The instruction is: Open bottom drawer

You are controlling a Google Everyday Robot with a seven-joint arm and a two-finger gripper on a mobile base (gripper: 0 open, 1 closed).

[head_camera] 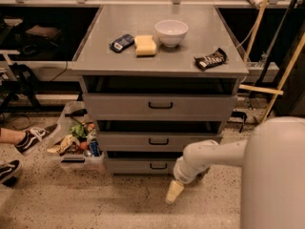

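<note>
The grey cabinet has three drawers. The bottom drawer (138, 165) is the lowest, shortest panel, with a small black bar handle (158, 166) at its centre; its front sits in line with the cabinet. My gripper (173, 192) hangs from the white arm (209, 156) near the floor, just below and to the right of the bottom drawer's handle, pointing down and holding nothing that I can see. It is not touching the handle.
On the cabinet top (100, 51) lie a white bowl (171, 32), a yellow sponge (145, 45), a dark blue packet (122, 42) and a chocolate bar (210, 59). A clear bin of snacks (76, 142) stands on the floor left of the cabinet. A person's shoes (29, 138) are at far left.
</note>
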